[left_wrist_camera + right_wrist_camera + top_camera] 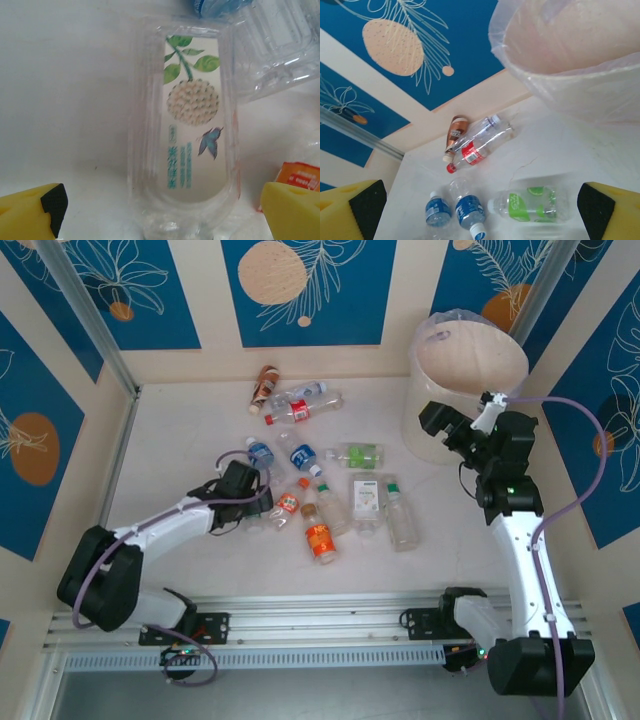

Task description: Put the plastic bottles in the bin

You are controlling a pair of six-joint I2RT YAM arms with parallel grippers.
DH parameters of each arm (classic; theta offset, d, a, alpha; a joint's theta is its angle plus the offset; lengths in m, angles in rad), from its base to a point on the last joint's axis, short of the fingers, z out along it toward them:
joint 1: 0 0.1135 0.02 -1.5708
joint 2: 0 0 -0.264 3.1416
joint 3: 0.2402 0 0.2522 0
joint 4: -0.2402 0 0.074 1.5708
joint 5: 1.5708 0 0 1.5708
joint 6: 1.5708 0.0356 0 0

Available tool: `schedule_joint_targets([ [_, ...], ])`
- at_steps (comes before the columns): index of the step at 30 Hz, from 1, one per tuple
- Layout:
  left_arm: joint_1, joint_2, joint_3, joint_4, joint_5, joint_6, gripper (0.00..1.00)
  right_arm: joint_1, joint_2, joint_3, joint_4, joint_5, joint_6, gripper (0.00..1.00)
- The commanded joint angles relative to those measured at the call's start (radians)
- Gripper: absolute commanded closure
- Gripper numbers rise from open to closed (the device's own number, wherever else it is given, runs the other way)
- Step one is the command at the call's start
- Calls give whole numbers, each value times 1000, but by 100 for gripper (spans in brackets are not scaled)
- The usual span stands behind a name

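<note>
On the pale matte table (180, 440), the plastic bottles (320, 538) lie scattered on their sides, thin, clear and ribbed, with blue, red, orange and green labels. A brown bottle (456, 131) lies near the far wall. Low over the heap, the left gripper (162, 207) has its yellow foam fingers apart, either side of a crinkled clear bottle (192, 125) with a flower label. Beside the bin (580, 85), a round cream bucket lined with filmy plastic, the right gripper (480, 205) is spread wide; the bin's bottom seems hidden
</note>
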Motion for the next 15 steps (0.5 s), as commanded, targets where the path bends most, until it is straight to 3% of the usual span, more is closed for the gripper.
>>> schedule_joint_targets([
  [1,-4,57,47,59,-12,42,2,17,-22,-17,-27,-23,-19,1],
  [7,-3,115,43,81,-16,50,9,58,-14,-28,-68,-37,-62,2],
  [15,20,96,-8,135,-2,91,40,124,18,-13,-49,-21,-114,1],
])
